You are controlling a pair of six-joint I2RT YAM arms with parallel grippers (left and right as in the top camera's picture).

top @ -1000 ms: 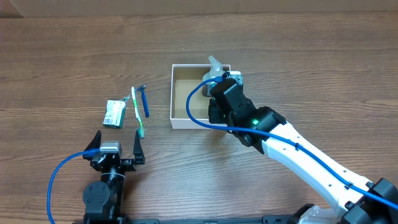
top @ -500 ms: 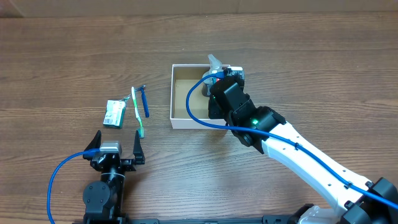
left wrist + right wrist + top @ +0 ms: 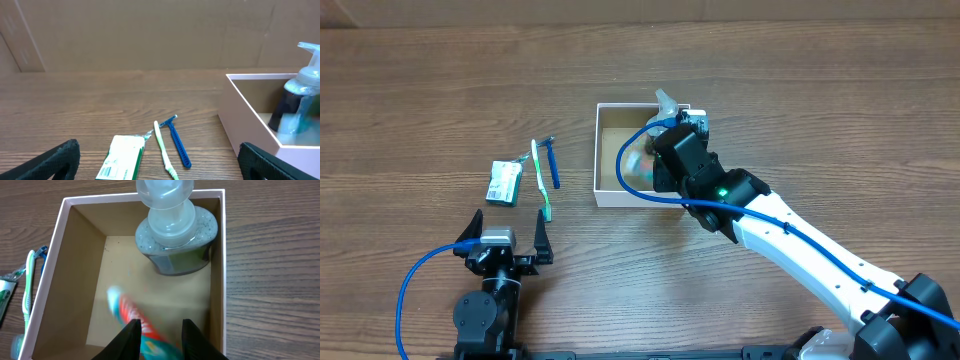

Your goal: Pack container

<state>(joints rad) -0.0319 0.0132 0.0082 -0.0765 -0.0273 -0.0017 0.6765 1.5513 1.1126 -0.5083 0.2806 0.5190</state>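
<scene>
Wood-grain tabletop is carrying everything, with plain cardboard closing off the far side. At the left, the left gripper (image 3: 507, 222) is resting with its fingers spread wide, gripping nothing. Just beyond it a green-white packet (image 3: 503, 183), a toothbrush (image 3: 540, 182) and a blue razor (image 3: 554, 168) are lying side by side, outside the box. To their right the container (image 3: 597, 150) is sitting open, holding a pump bottle (image 3: 172, 240) upright in its far right corner, while a teal-and-red tube (image 3: 130, 312) is showing as a motion smear above its brown floor. Over it the right gripper (image 3: 161, 330) is hanging with fingers apart, seemingly not pinching the tube. Dropping loose, the tube may be heading for the bottle and tipping it, or ending up propped on a wall.
</scene>
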